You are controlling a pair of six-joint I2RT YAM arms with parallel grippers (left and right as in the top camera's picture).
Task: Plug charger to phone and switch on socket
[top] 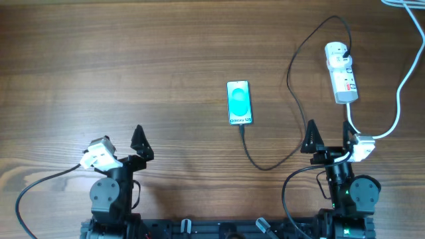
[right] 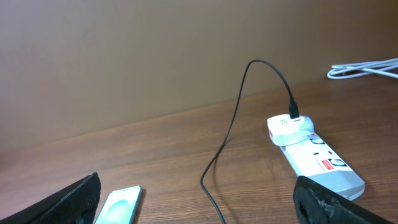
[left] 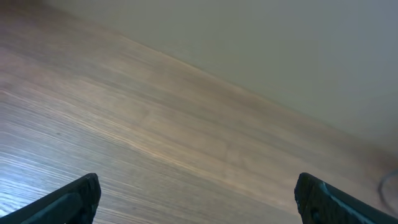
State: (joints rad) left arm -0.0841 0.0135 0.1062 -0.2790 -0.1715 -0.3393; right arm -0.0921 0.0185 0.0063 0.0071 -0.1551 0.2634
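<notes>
Both grippers, overhead: left gripper (top: pixel 119 147) and right gripper (top: pixel 330 141) spread wide, holding nothing.
Phone, overhead: phone (top: pixel 239 103) lies flat mid-table, well ahead of both arms.
Charger, overhead: charger (top: pixel 291 79) runs from the phone's near end, looping to the socket (top: pixel 340 79) far right.
Left wrist: fingers wide apart over bare table (left: pixel 155 124).
Right wrist: jaws wide, empty; phone lower left, socket right, charger arching between.
</notes>
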